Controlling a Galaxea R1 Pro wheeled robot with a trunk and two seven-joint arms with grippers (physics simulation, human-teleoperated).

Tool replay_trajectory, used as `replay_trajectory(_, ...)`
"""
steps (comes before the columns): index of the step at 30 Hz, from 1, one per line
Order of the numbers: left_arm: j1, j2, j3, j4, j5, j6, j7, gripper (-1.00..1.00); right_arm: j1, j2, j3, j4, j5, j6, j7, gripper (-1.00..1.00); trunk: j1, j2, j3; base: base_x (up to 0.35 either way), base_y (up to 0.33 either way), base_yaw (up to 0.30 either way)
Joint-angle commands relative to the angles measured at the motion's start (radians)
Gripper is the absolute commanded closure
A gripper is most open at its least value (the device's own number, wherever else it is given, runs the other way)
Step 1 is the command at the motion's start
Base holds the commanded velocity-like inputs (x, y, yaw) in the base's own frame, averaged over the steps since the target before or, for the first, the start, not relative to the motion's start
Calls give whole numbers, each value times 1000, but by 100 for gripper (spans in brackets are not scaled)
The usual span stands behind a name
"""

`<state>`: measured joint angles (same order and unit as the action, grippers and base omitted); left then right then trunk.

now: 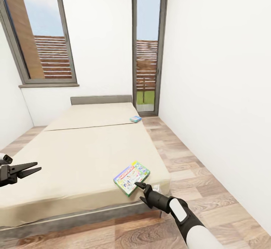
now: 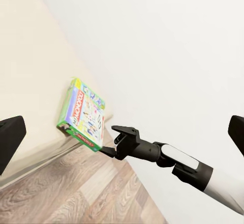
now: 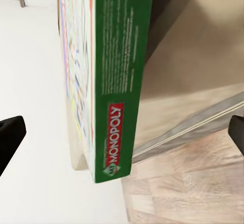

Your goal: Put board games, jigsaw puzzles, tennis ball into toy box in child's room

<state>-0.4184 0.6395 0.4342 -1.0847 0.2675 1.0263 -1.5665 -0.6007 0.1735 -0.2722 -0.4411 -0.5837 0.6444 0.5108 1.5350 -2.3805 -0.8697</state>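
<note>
Your right gripper (image 1: 140, 184) is hanging wide open and empty just short of the board game (image 1: 131, 178), whose green edge is sitting between the fingers at the bed (image 1: 75, 155) corner, lined up for an edge grasp.

Near game box (image 1: 131, 178) on bed (image 1: 75, 158) front-right corner; second box (image 1: 135, 119) far right edge.

"MONOPOLY" on board game (image 3: 119, 76) green side (red label), also cover (image 2: 84, 113), other txt illegible
</note>
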Motion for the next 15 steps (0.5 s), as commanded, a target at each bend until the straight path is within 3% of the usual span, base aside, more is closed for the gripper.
replay_trajectory(1,0,0,0,0,-1,10,-4,-100,-1,1,-7,-1,-1,8,0,-100,0,0,-1,0,127,0)
replay_trajectory(15,0,0,0,0,-1,10,-4,-100,-1,1,-7,-1,-1,6,0,-100,0,0,-1,0,30,0)
